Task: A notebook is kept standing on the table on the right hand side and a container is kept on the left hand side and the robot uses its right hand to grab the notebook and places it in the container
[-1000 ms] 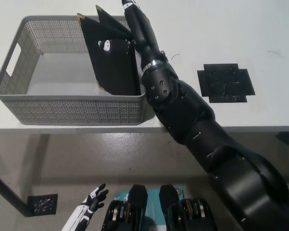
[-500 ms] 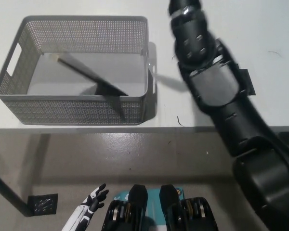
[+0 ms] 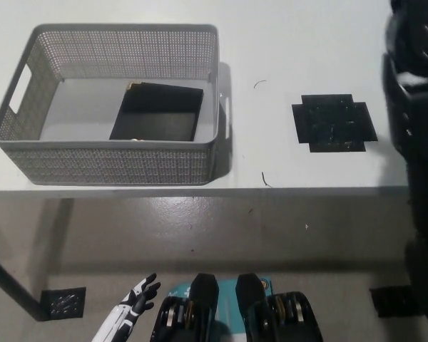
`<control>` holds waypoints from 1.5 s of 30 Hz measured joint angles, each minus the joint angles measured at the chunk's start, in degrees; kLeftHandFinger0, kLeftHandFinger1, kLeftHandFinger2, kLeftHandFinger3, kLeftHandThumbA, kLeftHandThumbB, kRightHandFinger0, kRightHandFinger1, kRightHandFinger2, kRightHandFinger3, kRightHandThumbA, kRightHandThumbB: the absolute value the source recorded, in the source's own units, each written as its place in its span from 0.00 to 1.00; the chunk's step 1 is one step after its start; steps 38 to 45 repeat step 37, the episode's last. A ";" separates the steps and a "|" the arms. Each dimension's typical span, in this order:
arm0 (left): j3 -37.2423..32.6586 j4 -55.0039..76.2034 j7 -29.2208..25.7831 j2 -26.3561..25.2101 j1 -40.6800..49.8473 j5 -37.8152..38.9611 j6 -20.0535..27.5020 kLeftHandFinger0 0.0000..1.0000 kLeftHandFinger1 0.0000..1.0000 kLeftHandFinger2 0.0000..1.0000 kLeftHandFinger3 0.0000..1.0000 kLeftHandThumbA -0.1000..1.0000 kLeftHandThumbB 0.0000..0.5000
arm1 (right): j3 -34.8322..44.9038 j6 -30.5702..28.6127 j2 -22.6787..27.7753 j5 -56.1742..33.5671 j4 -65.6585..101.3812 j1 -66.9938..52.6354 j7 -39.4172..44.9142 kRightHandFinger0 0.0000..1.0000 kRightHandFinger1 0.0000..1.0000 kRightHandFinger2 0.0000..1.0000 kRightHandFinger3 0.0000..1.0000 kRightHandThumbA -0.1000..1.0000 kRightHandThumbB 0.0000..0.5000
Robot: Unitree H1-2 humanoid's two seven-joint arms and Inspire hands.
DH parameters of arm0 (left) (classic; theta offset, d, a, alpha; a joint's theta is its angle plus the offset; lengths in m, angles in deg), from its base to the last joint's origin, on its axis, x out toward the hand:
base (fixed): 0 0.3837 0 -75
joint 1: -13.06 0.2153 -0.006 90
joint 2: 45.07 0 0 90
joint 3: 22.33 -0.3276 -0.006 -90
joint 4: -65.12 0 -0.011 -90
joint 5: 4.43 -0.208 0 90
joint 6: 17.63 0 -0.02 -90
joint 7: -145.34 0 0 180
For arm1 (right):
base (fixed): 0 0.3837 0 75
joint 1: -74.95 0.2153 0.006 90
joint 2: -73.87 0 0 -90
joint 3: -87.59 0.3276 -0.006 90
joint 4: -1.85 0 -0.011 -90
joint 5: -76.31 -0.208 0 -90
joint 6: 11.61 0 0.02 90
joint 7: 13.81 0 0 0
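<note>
Your notebook [image 3: 157, 114] lies flat on the floor of the container [image 3: 114, 167], toward its right wall. Expect it light, stiff-covered and slick; if you regrasp, pinch a free edge. Right arm [image 3: 414, 142] is well right of the container, fingers out of view. Left hand [image 3: 132, 310] hangs below, fingers spread, empty.

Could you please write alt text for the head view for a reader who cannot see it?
A black notebook lies flat inside a grey container on a white table. The black right arm is at the right edge; the white left robot hand rests low, fingers apart.
</note>
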 measured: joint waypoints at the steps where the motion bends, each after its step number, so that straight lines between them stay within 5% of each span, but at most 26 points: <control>1: 0.00 -0.05 0.00 0.00 0.00 0.00 -0.02 1.00 1.00 1.00 1.00 1.00 0.52 | 0.20 0.24 0.09 -0.30 2.02 -1.71 0.05 1.00 1.00 1.00 1.00 1.00 0.90; 4: 0.00 -0.28 0.00 0.00 0.03 0.00 -0.07 1.00 1.00 1.00 1.00 1.00 0.51 | 0.45 0.92 0.13 -1.33 8.55 -8.39 0.23 1.00 1.00 1.00 1.00 1.00 0.90; 5: 0.00 -0.35 0.00 0.00 0.03 0.00 -0.07 1.00 1.00 1.00 1.00 1.00 0.49 | 0.45 0.99 0.12 -1.50 9.98 -10.15 0.27 1.00 1.00 1.00 1.00 1.00 1.00; 10: 0.02 -0.71 -0.01 0.00 0.05 0.00 -0.09 1.00 1.00 1.00 1.00 1.00 0.50 | -0.06 1.25 -0.30 -2.81 21.71 -26.61 0.52 1.00 1.00 1.00 1.00 1.00 0.99; 11: 0.01 -0.76 0.00 0.00 0.04 0.00 -0.09 1.00 1.00 1.00 1.00 1.00 0.51 | -0.29 1.25 -0.42 -2.90 23.15 -28.86 0.56 1.00 1.00 1.00 1.00 1.00 0.93; 16: 0.06 -0.91 0.00 0.00 0.03 0.02 -0.06 1.00 1.00 1.00 1.00 1.00 0.47 | -4.28 0.34 -1.41 -4.07 33.75 -47.18 1.14 1.00 1.00 1.00 1.00 1.00 0.93; 19: 0.34 -0.92 0.00 0.00 0.02 0.24 0.13 1.00 1.00 1.00 1.00 1.00 0.52 | -7.70 -1.84 -3.08 -4.30 36.57 -58.52 1.66 1.00 1.00 1.00 1.00 1.00 0.75; 20: 0.49 -0.94 -0.01 0.01 0.03 0.33 0.21 1.00 1.00 1.00 1.00 1.00 0.54 | -8.42 -2.81 -3.54 -4.26 36.28 -61.26 1.75 1.00 1.00 1.00 1.00 1.00 0.86; 21: 0.67 -0.97 -0.01 0.01 0.04 0.44 0.29 1.00 1.00 1.00 1.00 1.00 0.53 | -9.28 -3.93 -4.21 -4.18 34.97 -64.14 1.89 1.00 1.00 1.00 1.00 1.00 0.86; 27: 1.53 -1.04 -0.01 0.09 0.15 0.91 0.88 1.00 1.00 1.00 1.00 1.00 0.62 | -10.72 -9.54 -4.81 -4.10 19.20 -68.84 2.72 1.00 1.00 1.00 1.00 1.00 0.90; 34: 3.00 -1.08 -0.09 0.98 0.10 1.65 1.44 1.00 1.00 1.00 1.00 1.00 0.58 | -10.51 -14.97 -4.76 -4.08 -2.10 -66.99 3.40 1.00 1.00 1.00 1.00 1.00 0.88; 45: 3.19 -1.05 -0.11 1.24 0.12 1.67 1.65 1.00 1.00 1.00 1.00 1.00 0.57 | -10.32 -15.89 -4.81 -4.08 -6.24 -66.37 3.38 1.00 1.00 1.00 1.00 1.00 0.91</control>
